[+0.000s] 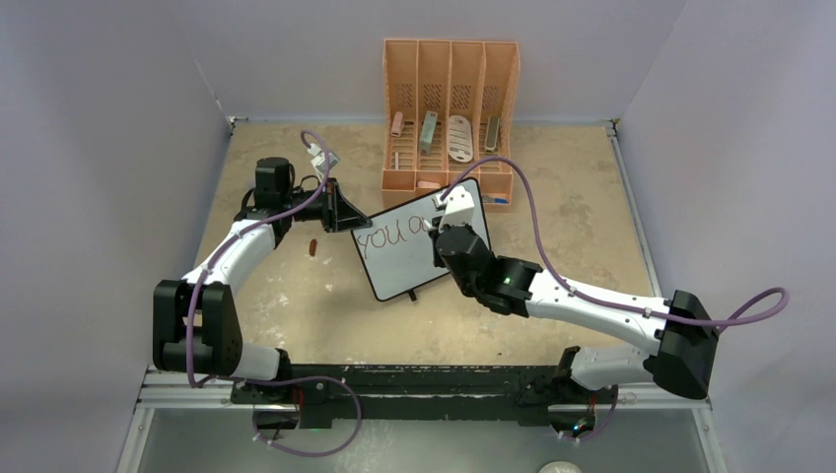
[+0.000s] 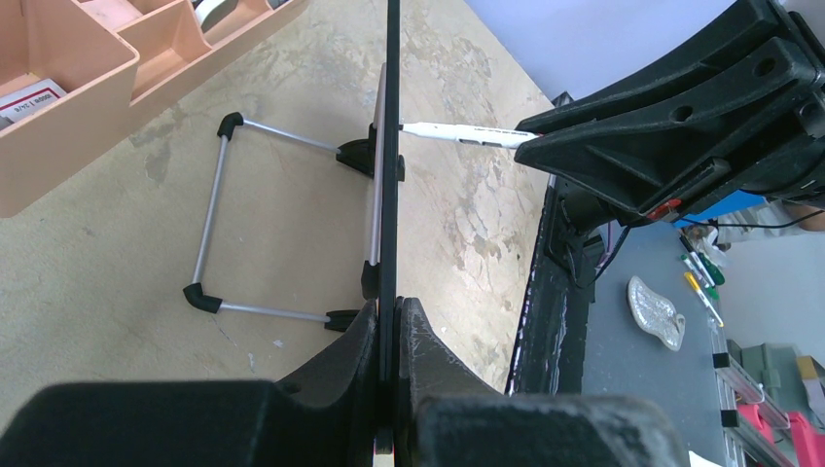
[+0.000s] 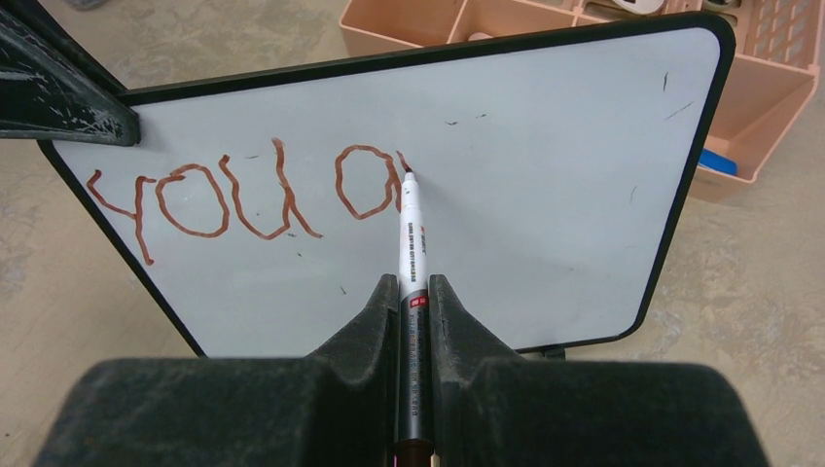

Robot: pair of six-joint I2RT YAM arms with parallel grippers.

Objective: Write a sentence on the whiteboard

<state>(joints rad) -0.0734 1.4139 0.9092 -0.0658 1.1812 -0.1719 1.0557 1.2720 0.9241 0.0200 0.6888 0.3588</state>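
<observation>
Beige mottled bench (image 1: 555,330) carries the orange organizer (image 1: 451,69) at twelve o'clock and the whiteboard (image 1: 399,261) at centre. The left gripper (image 2: 387,311) clamps the board's nine-o'clock edge. The right gripper (image 3: 413,287) is closed on the marker (image 3: 412,243), tip touching. The sentence (image 3: 233,195) so far reads "you a"; most remains.

The mottled beige stone-look tabletop (image 1: 582,236) carries a peach plastic compartment organizer (image 1: 404,69) at its far edge. A small red-brown cap-like piece (image 1: 313,246) lies left of centre. The black-framed rectangular whiteboard (image 1: 404,266) stands near the organizer.
</observation>
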